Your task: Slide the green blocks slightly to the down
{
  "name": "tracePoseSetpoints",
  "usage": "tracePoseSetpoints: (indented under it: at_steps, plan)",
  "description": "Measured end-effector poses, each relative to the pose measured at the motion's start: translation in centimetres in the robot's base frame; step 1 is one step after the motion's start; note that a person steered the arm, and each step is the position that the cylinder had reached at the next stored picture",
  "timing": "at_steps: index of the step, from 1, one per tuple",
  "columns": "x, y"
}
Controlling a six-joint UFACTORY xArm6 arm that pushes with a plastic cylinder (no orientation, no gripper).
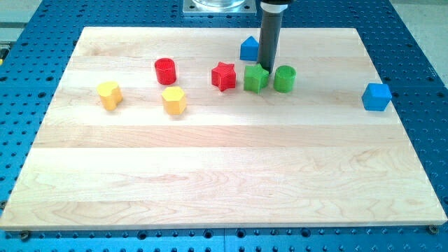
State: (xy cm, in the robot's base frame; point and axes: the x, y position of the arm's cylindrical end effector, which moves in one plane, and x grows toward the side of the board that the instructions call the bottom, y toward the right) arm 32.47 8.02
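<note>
A green star block (pixel 255 78) and a green cylinder (pixel 285 78) sit side by side, a small gap between them, in the upper middle of the wooden board (pixel 224 175). My tip (pixel 267 68) is at the end of the dark rod, just above the gap between the two green blocks, at the star's upper right edge. I cannot tell whether it touches the star.
A red star (pixel 223 76) lies left of the green star. A blue house-shaped block (pixel 249 49) sits left of the rod. A red cylinder (pixel 165 71), a yellow hexagon (pixel 173 101) and a yellow block (pixel 109 94) lie at the left. A blue cube (pixel 376 96) sits at the right edge.
</note>
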Motion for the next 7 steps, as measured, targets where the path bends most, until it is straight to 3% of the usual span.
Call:
tracePoseSetpoints:
  at_steps: [2,4,7]
  plan:
    - [-2.7,4.1]
    - [0.3,5.6]
    - [1.2,6.5]
